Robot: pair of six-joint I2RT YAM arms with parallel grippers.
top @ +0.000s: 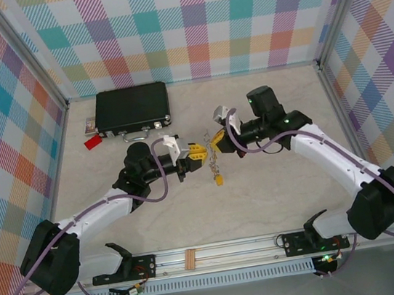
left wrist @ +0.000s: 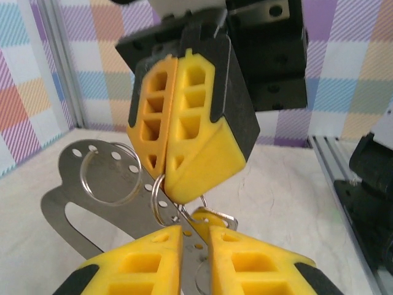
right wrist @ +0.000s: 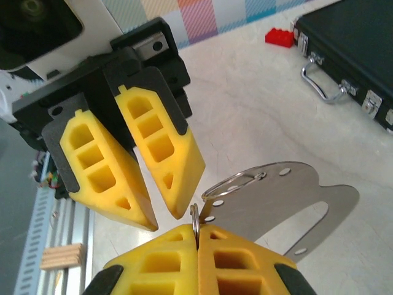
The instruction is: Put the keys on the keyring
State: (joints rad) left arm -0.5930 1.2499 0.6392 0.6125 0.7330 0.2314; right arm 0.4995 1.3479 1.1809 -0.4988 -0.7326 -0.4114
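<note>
Top external: your left gripper [top: 202, 154] and right gripper [top: 213, 144] meet tip to tip mid-table. Small yellow-headed metal keys [top: 217, 170] dangle just under them.
Left wrist: left fingers are open around a flat perforated silver plate [left wrist: 64, 200].
Right wrist: right fingers pinch the thin silver metal keyring [right wrist: 194, 216], seen edge-on.

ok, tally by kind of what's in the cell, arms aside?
Black case: 1
Red block: 1
Perforated metal plate: 1
Metal rings: 2
Keys: 1 yellow-headed clear, rest of bunch too small to count
Wooden block on the rail: 1
Small unclear item left of the case: 1
Total: 8, keys possibly more
</note>
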